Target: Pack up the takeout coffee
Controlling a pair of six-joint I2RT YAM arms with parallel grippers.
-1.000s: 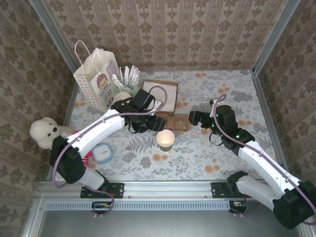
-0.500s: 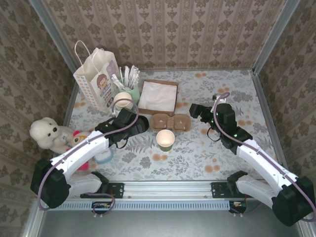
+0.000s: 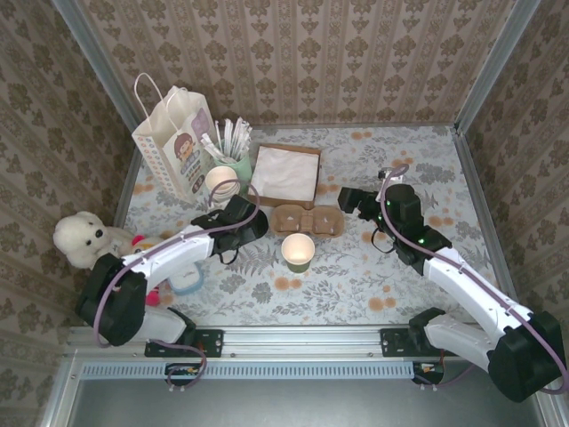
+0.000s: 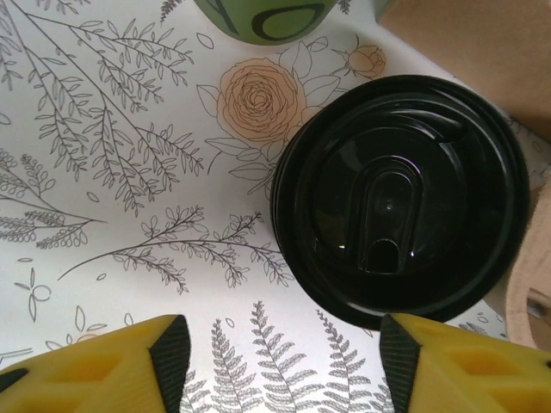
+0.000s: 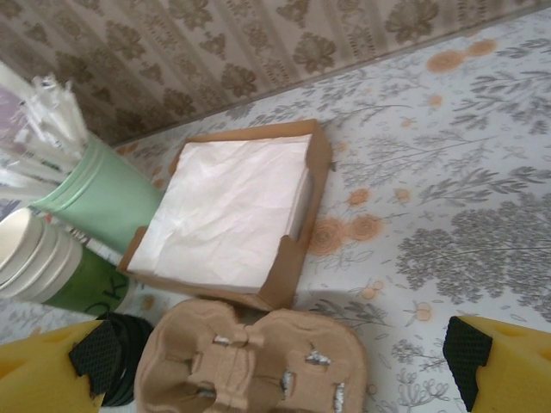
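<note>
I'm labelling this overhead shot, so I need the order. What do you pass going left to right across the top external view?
teddy bear → paper bag → stack of cream cups → white napkins → right claw

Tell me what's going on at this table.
Two robot arms are packing a takeout coffee. The left gripper hovers open just short of a loose black lid lying on the table. The olive-green cup stands lidless in front of the cardboard carrier, whose slots are empty. The right gripper hangs open beside the carrier.
</note>
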